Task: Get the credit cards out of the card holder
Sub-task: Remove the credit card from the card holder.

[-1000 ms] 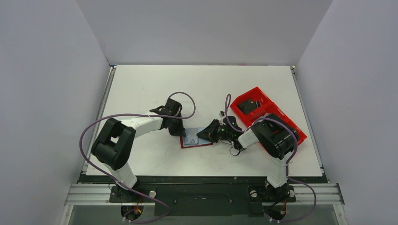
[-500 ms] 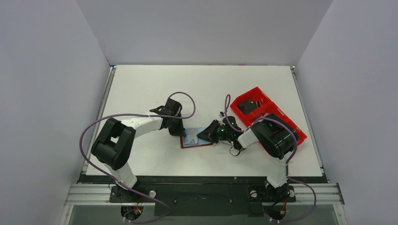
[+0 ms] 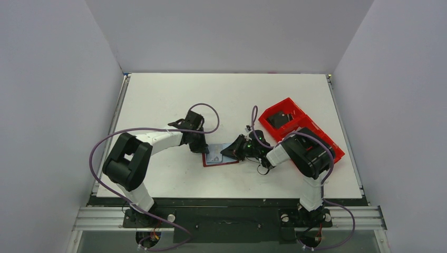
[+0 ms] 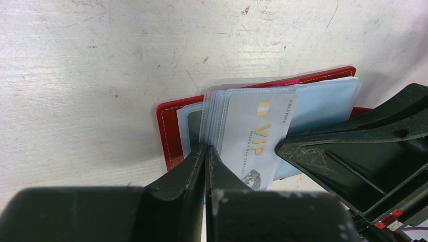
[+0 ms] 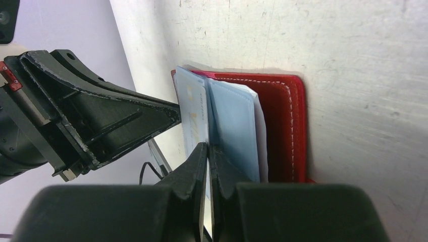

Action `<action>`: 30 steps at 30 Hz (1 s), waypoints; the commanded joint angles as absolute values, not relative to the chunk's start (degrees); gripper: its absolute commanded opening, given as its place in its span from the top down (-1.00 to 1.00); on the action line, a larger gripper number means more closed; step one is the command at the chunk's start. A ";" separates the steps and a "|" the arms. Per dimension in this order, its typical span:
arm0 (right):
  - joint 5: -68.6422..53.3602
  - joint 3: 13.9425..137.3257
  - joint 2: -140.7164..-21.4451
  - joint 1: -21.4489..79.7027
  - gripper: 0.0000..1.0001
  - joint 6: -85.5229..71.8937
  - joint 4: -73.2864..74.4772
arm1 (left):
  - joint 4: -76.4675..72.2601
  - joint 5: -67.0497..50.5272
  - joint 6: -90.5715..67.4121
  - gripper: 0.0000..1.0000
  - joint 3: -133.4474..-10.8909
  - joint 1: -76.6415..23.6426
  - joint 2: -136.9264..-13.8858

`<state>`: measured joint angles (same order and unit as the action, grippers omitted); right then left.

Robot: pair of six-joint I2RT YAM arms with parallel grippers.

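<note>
Left claw is pinching the card holder's sleeves; right claw is gripping the blue card, whose length is running toward the counter's front edge.

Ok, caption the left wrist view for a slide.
Left gripper pinches the card holder's plastic sleeves beside a VIP card.

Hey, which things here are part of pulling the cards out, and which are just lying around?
Job: card holder, light blue VIP card, left gripper, right gripper.
Lying about: red compartment tray.
</note>
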<state>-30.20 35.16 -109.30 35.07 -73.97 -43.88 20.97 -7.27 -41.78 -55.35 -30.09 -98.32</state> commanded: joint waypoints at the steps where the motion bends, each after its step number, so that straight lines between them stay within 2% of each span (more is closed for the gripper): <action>1: -28.79 36.03 -108.06 35.30 1.00 -71.92 -44.04 | 25.83 -1.54 -39.87 1.00 -52.61 -29.82 -103.06; 30: -27.18 32.54 -102.71 31.36 1.00 -67.23 -36.91 | 26.09 -0.66 -39.51 1.00 -52.36 -28.92 -103.65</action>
